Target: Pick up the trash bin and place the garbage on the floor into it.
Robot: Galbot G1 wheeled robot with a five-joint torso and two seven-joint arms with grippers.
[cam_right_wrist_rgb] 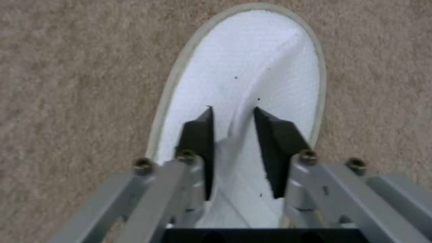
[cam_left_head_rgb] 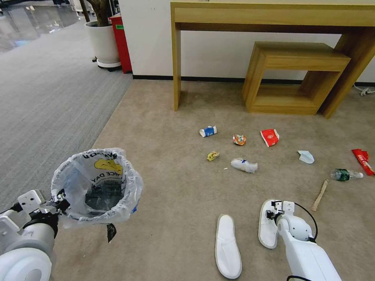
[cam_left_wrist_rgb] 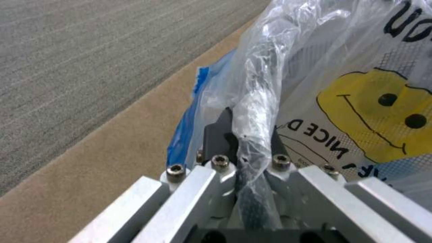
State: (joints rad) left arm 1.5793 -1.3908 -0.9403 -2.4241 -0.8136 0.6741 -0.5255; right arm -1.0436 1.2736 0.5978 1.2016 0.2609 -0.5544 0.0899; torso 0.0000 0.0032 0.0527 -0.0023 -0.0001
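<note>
Head view: left gripper [cam_left_head_rgb: 58, 201] holds bin [cam_left_head_rgb: 97, 185] by rim, off carpet [cam_left_head_rgb: 164, 156]. Right gripper [cam_left_head_rgb: 272, 214] down on right slipper [cam_left_head_rgb: 267, 230]; second slipper [cam_left_head_rgb: 227, 246] just beside, toward left arm.

Left wrist view: jaws clamped on bin rim with bag [cam_left_wrist_rgb: 360, 101].

Right wrist view: jaws partly open, straddling raised fold of slipper upper; slipper long axis runs straight ahead from jaws. Grip seems not yet closed.

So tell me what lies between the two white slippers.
Bare beige carpet in the head view separates the left slipper from the right slipper.
</note>
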